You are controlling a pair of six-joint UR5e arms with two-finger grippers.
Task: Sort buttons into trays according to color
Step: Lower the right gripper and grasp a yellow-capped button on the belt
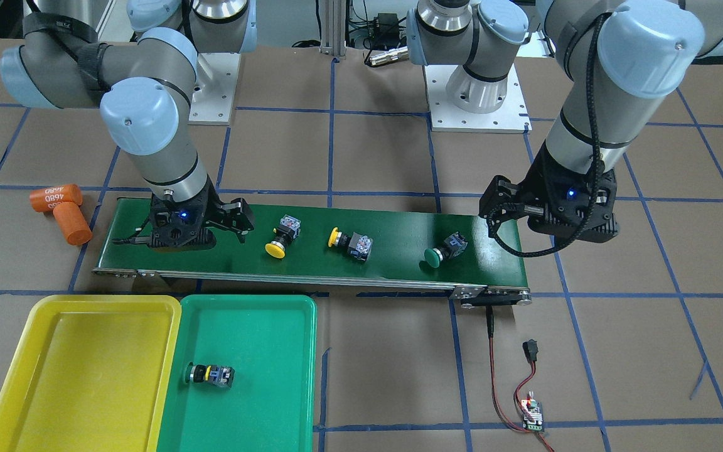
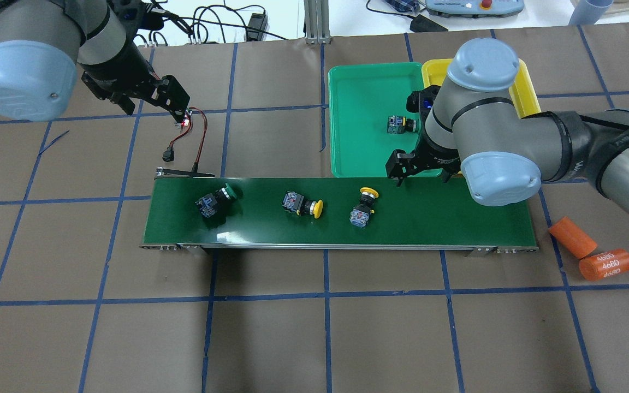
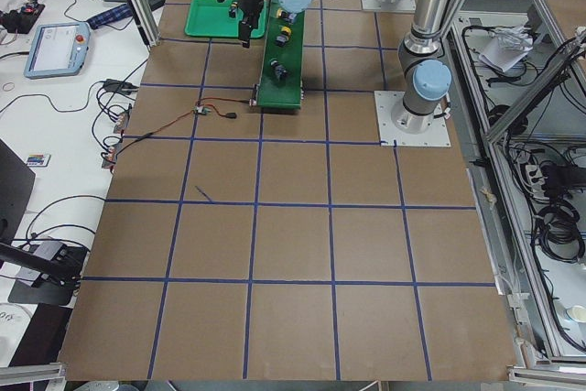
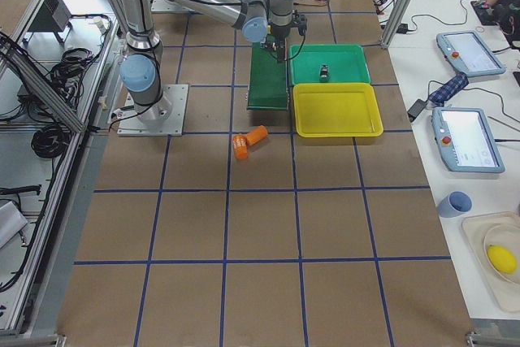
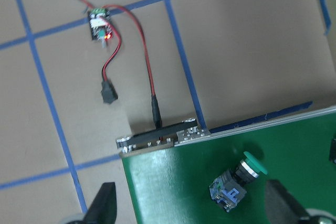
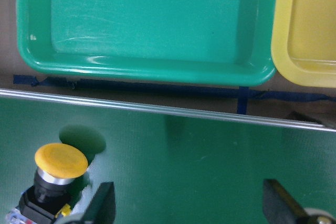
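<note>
A green-capped push-button switch point(image 1: 209, 375) lay in the smooth green plastic tray point(image 1: 248, 300), matching its colour; the glossy yellow plastic tray point(image 1: 104, 300) held nothing. Two yellow mushroom-capped switches point(image 1: 281, 240) and a second green-capped switch point(image 1: 444, 249) waited on the semi-gloss dark-green belt point(image 1: 386, 263). Both the right gripper point(image 6: 189, 205) and the left gripper point(image 5: 191, 208) hovered with fingers spread, empty.

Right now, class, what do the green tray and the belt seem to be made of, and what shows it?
Green tray: probably moulded plastic, glossy; highlights run along its rounded rim.
Belt: likely rubber or PVC sheet, smooth semi-gloss; soft reflections show on it.
</note>
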